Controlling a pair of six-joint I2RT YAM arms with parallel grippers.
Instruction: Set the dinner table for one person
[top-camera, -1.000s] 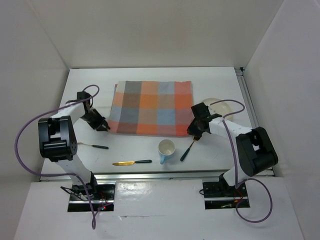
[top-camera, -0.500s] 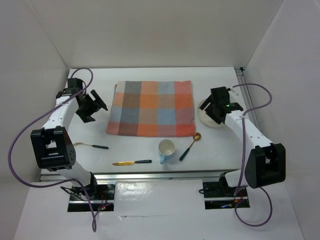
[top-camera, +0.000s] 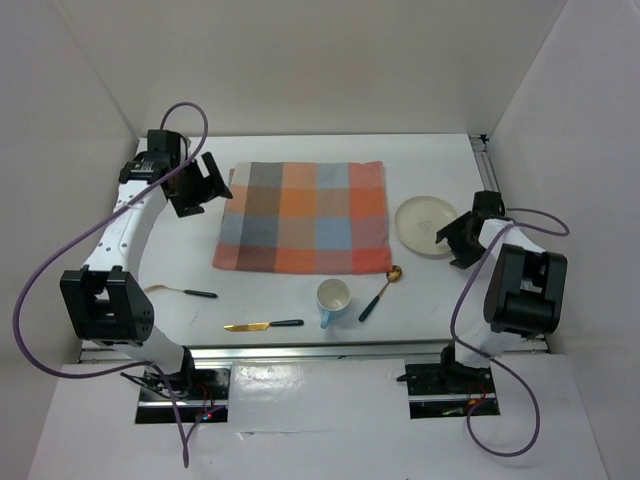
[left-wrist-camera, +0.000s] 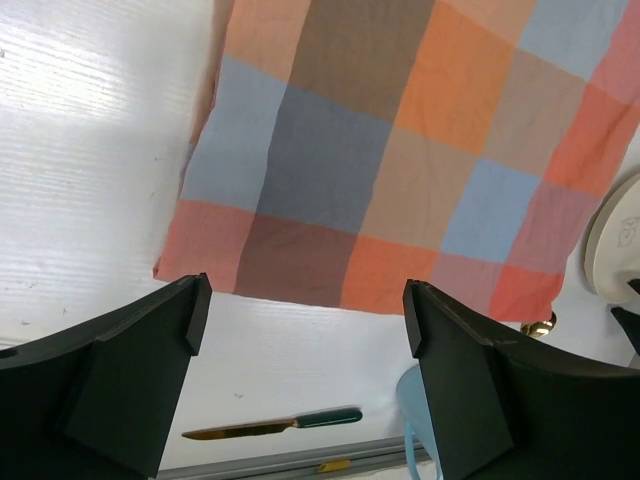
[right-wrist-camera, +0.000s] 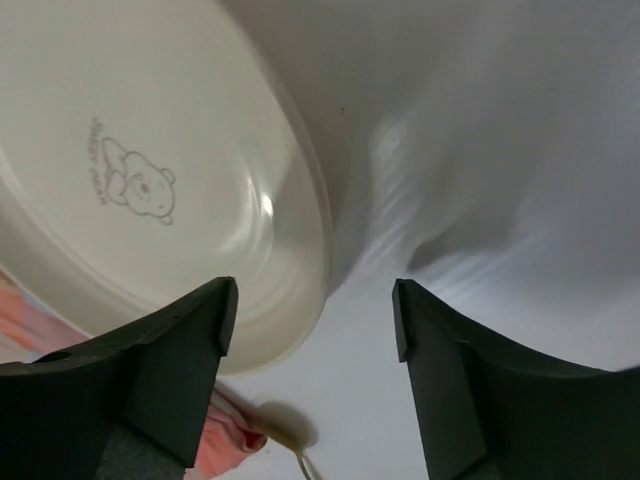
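Note:
The white dinner table (top-camera: 440, 165) carries an orange, blue and grey checked mat (top-camera: 303, 215) lying flat in the middle. A cream plate (top-camera: 425, 225) sits right of the mat. A light blue cup (top-camera: 333, 300), a gold spoon (top-camera: 380, 293), a gold knife (top-camera: 262, 325) and a fork (top-camera: 185, 292) lie in front of the mat. My left gripper (top-camera: 208, 188) is open and empty, raised by the mat's far left corner. My right gripper (top-camera: 455, 240) is open and empty at the plate's right rim. The right wrist view shows the plate (right-wrist-camera: 150, 180) just off the left finger.
The left wrist view looks down on the mat (left-wrist-camera: 400, 160), the knife (left-wrist-camera: 275, 425) and the cup's rim (left-wrist-camera: 412, 415). White walls close in the back and sides. A metal rail (top-camera: 495, 190) runs along the table's right edge.
Both arms have left the mat's near corners. The left gripper has risen toward the mat's far left corner. The right gripper has swung right, past the plate, to its right rim.

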